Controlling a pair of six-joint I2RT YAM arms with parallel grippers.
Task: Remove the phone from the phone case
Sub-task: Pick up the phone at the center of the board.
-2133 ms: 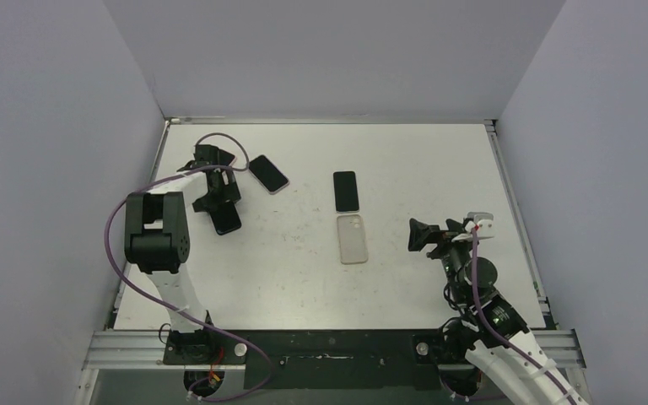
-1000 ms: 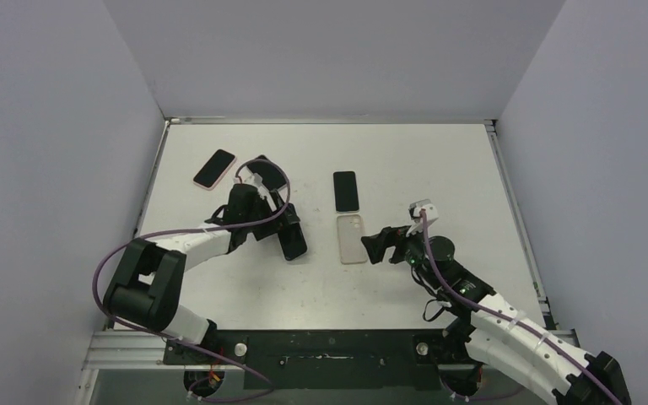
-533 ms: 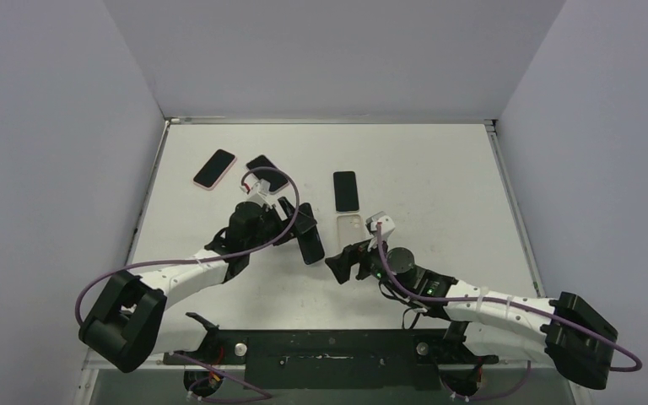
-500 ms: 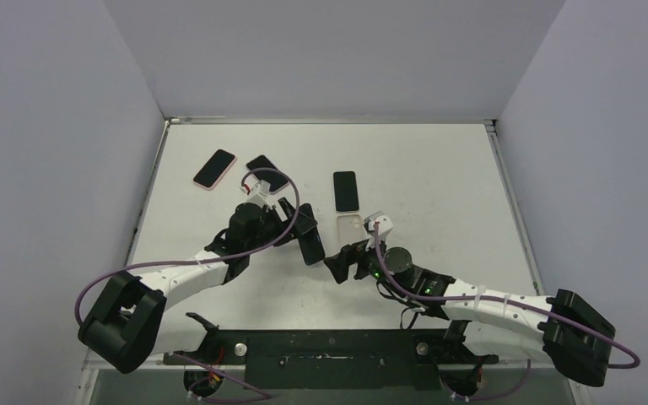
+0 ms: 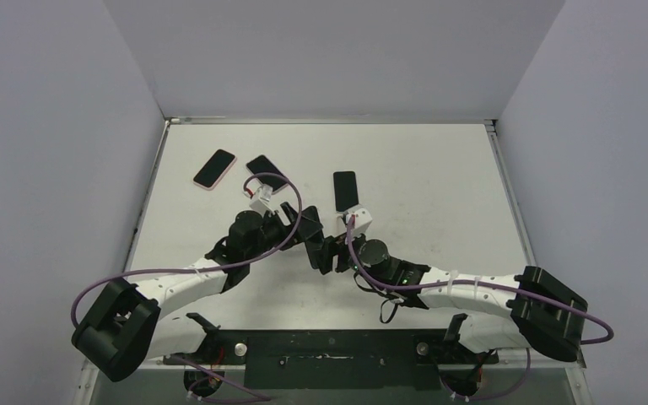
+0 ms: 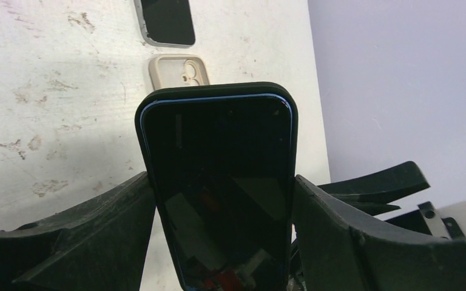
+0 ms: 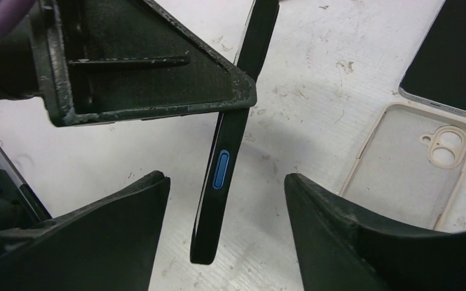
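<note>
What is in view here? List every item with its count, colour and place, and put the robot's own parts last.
Cased phone: 1, black case with a blue side button, gripped at the table's middle.
Empty phone case: 1, beige, lying flat, end to end with the silver-edged phone.
Silver-edged phone: 1, dark screen, far centre.
Pink-edged phone: 1, dark screen, far left.
Dark phone: 1, just right of the pink-edged one.
Table: 1, white and scuffed.
Walls: pale grey, on three sides.
Left arm: 1, white and black with a purple cable, jaws shut on the cased phone.
Right arm: 1, same colours, jaws open on either side of the cased phone.
</note>
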